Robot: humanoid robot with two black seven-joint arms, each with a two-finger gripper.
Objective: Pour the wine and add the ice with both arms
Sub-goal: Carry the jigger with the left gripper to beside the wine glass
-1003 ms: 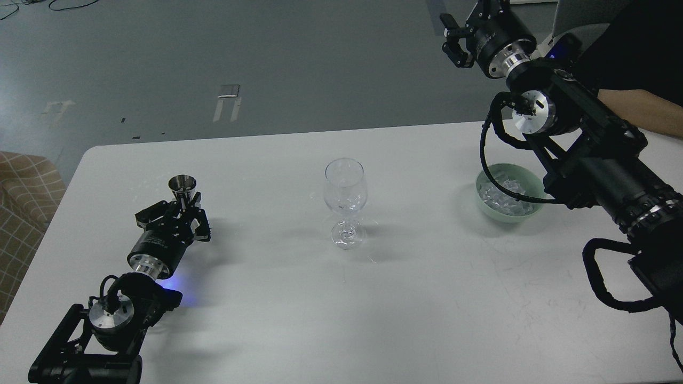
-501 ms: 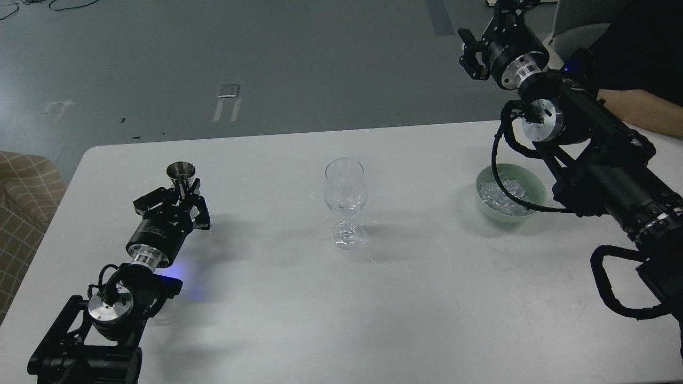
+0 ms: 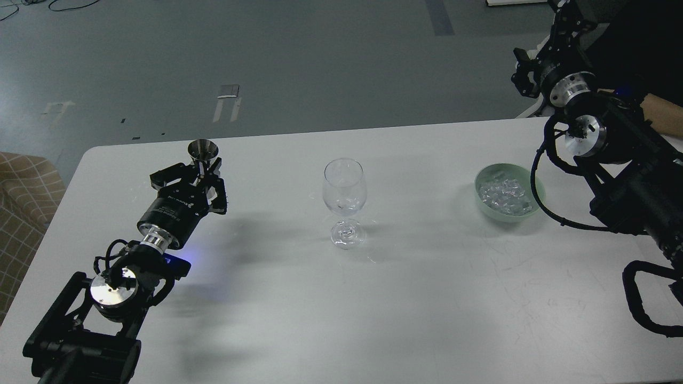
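A clear wine glass (image 3: pixel 344 194) stands upright at the table's middle, with faint glints low in its bowl; I cannot make out any wine. My left gripper (image 3: pixel 205 172) is shut on the stem of a small steel measuring cup (image 3: pixel 203 150) and holds it upright above the table, left of the glass. Ice (image 3: pixel 504 192) lies heaped in a pale green bowl (image 3: pixel 484 206) at the right. My right gripper (image 3: pixel 524 74) is raised high beyond the table's far right edge, behind the bowl; its fingers stand wide open.
The white table (image 3: pixel 405 298) carries only the glass and the bowl. A person's forearm (image 3: pixel 661 113) reaches in at the right edge behind my right arm. A checked cushion (image 3: pixel 21 202) sits past the table's left edge.
My left gripper has lifted the measuring cup and carried it up and to the right. My right arm has swung to the right, uncovering the bowl.
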